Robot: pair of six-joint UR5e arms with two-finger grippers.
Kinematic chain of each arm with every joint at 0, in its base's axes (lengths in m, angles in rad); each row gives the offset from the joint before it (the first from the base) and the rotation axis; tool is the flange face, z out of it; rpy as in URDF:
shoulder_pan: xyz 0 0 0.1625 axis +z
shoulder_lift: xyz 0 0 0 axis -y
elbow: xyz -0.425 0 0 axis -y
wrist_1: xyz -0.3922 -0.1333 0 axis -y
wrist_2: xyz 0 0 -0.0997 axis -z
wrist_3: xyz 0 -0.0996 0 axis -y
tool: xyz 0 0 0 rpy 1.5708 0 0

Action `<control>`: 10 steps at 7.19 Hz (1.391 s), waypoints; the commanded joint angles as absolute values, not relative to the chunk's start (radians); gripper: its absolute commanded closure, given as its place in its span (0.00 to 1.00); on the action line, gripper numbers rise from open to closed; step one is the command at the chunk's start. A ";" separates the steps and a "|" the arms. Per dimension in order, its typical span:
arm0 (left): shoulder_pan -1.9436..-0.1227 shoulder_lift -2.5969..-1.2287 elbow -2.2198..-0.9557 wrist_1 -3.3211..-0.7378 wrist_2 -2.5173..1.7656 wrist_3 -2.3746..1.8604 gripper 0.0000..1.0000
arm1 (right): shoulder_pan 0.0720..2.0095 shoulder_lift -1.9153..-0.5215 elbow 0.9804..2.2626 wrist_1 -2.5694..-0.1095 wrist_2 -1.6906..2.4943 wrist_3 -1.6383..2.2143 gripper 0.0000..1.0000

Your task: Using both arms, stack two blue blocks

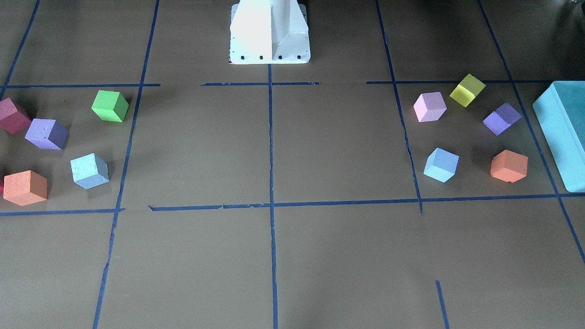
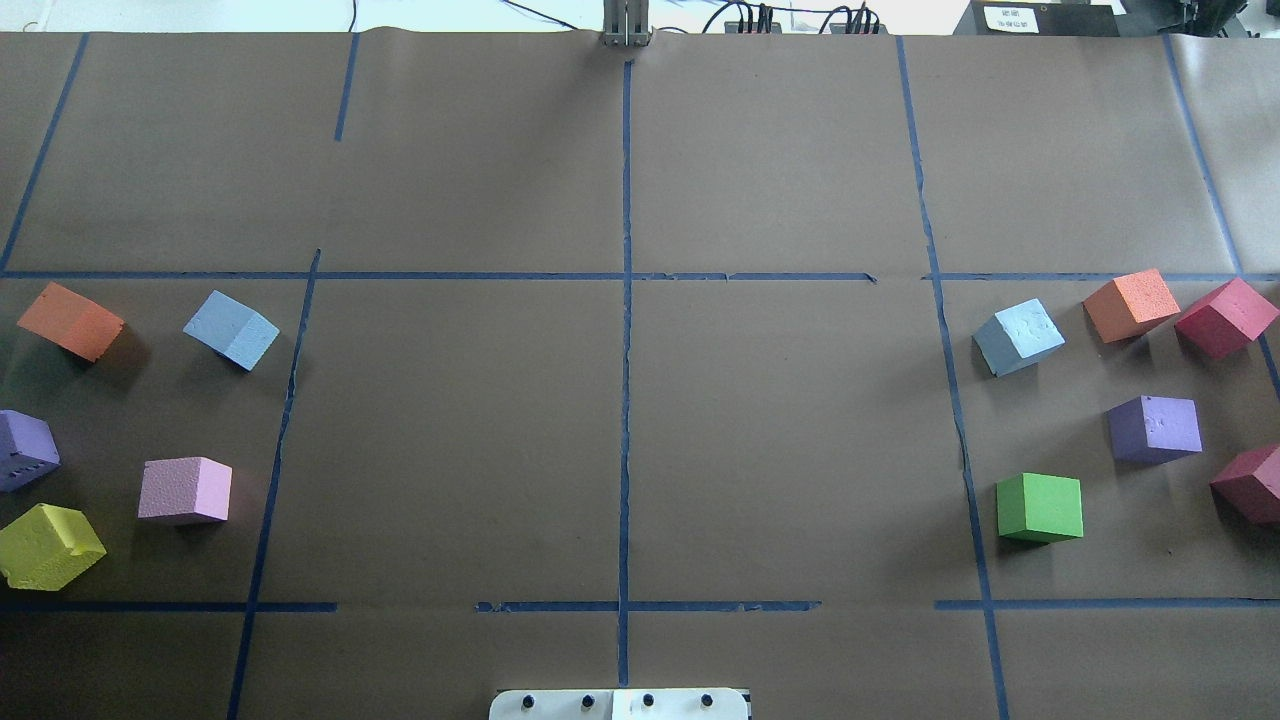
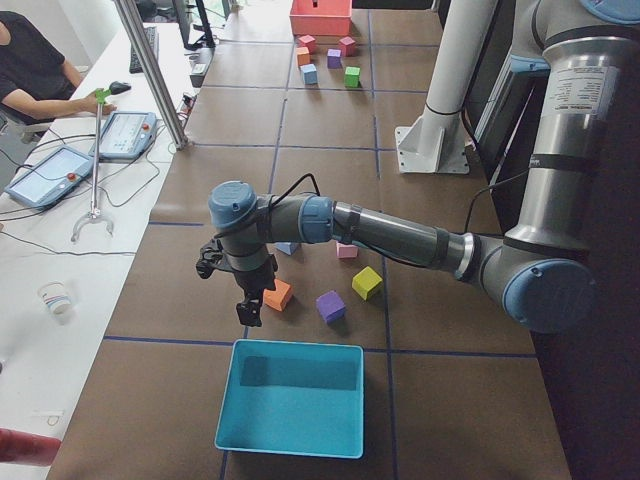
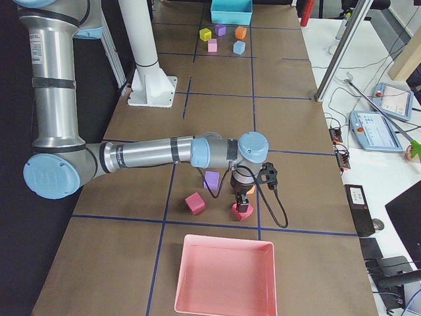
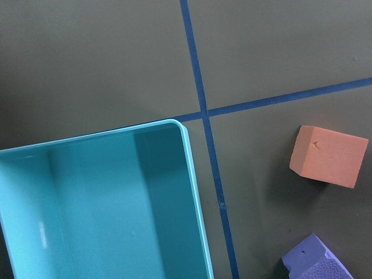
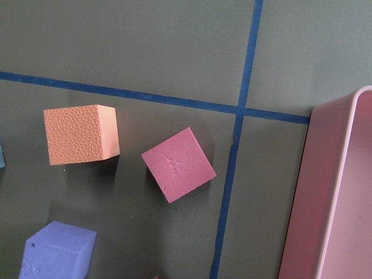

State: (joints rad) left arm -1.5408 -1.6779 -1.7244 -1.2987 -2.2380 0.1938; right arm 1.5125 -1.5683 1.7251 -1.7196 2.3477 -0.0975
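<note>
Blocks lie unstacked and well apart. The left blue block (image 2: 232,329) and the right blue block (image 2: 1018,337) rest at opposite ends of the table (image 2: 620,450), each among other coloured cubes. The left pincer (image 3: 250,310) hangs near an orange cube (image 3: 279,296), just beside the teal tray (image 3: 290,410). Its blue block sits past that cube, on the pincer's side away from the tray. The right pincer (image 4: 241,197) hangs over a crimson cube (image 4: 243,214) beside the pink tray (image 4: 223,283). Its blue block likewise lies on the side away from the tray. The left pincer is open; whether the right one is open or closed cannot be told.

The step in hand looks like the reach, as neither block is held. Next, each pincer should move away from its tray, centre over its blue block and descend.
</note>
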 commanded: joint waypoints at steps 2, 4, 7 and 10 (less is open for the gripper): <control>-1.542 -1.651 -1.770 -1.312 -2.256 0.204 0.00 | 1.513 -1.572 1.726 -1.713 2.353 -0.097 0.00; -1.542 -1.646 -1.767 -1.315 -2.255 0.201 0.00 | 1.513 -1.581 1.732 -1.713 2.382 -0.097 0.00; -1.540 -1.608 -1.785 -1.337 -2.260 0.209 0.00 | 1.503 -1.611 1.730 -1.589 2.480 -0.095 0.00; -1.539 -1.603 -1.781 -1.368 -2.263 0.206 0.00 | 1.291 -1.570 1.730 -1.360 2.439 0.232 0.00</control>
